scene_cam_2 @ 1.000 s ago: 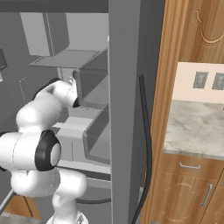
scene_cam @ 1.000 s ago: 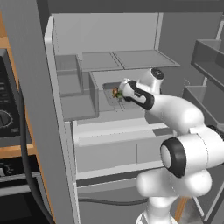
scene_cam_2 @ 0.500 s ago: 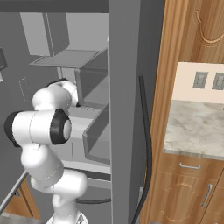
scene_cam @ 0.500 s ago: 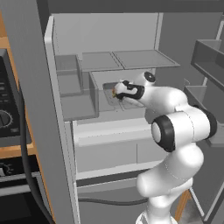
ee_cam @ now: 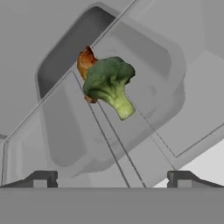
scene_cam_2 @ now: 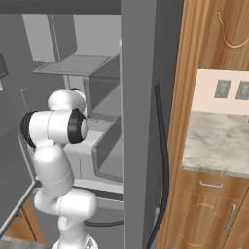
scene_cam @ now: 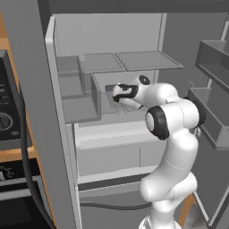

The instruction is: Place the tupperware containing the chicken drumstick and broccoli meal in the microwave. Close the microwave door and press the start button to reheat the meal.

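An open grey fridge [scene_cam: 134, 147] fills the scene, its shelf [scene_cam: 85, 109] carrying everything the arm reaches for. Nearest, the claw [ee_cam: 112, 177] stands spread wide, its two dark tips well apart, holding nothing and touching nothing, just short of the near rim of the one tupperware [ee_cam: 157, 57]. Inside that container lie one broccoli [ee_cam: 108, 83] floret and, beyond it and partly hidden, one chicken drumstick [ee_cam: 85, 61] toward the far wall.

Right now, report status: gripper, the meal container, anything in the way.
Gripper open, empty, inside the fridge, facing the tupperware. Broccoli in it, in front of the chicken drumstick; container not gripped. Nothing between fingertips and container.
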